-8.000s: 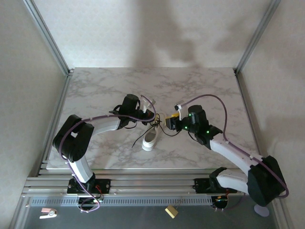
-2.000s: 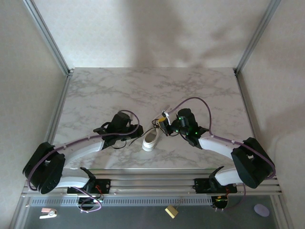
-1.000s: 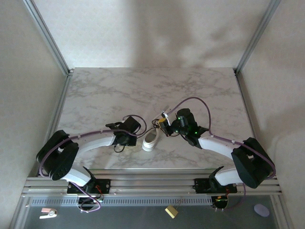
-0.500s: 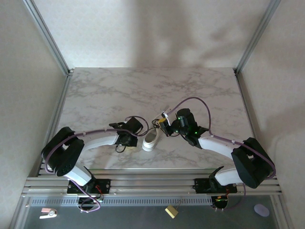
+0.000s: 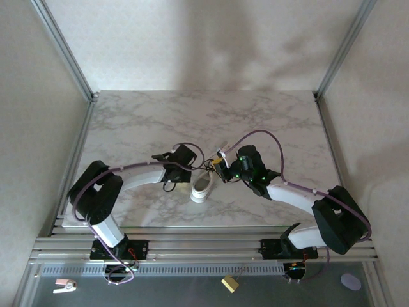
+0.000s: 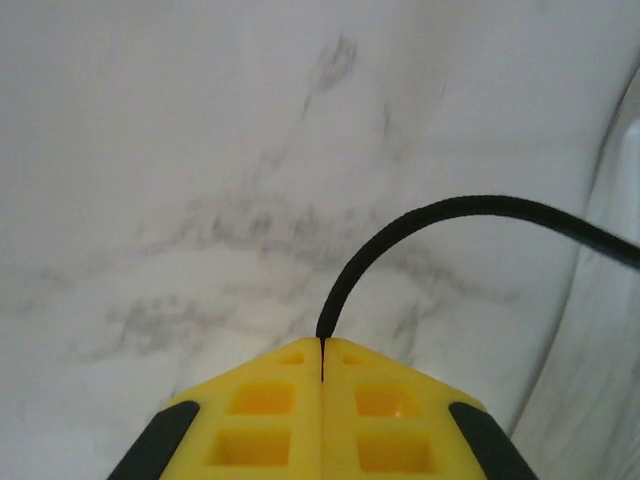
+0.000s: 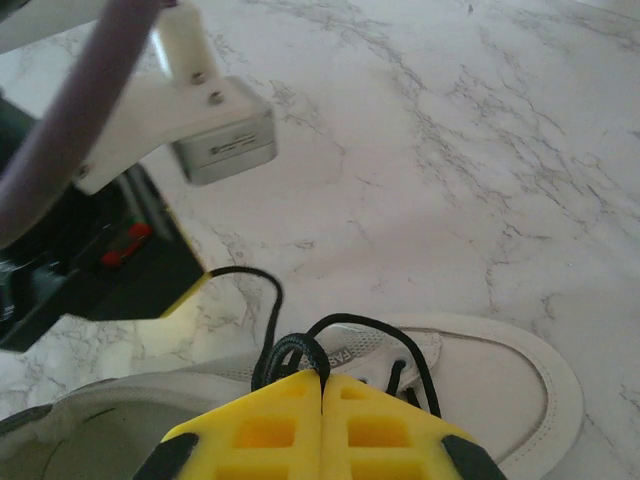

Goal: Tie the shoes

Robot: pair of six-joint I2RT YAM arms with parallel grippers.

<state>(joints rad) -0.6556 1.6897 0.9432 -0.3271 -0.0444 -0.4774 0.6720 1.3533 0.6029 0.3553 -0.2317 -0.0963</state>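
Left gripper (image 6: 322,345) clamped a black lace (image 6: 450,203) curving ahead; right gripper (image 7: 322,378) pinched a lace loop (image 7: 288,350) above the sneaker (image 7: 500,400).

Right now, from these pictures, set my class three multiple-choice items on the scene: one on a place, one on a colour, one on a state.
1. Where is the sneaker? A the table's near half; B its far left corner; C off the table.
2. What colour are the laces? A white; B red; C black.
3. The left gripper is: A wide open; B shut on one of the laces; C shut on the sole.
Answers: 1 A, it lies toward the table's near edge. 2 C, dark cords against the white upper. 3 B, its yellow fingers meet around a lace.
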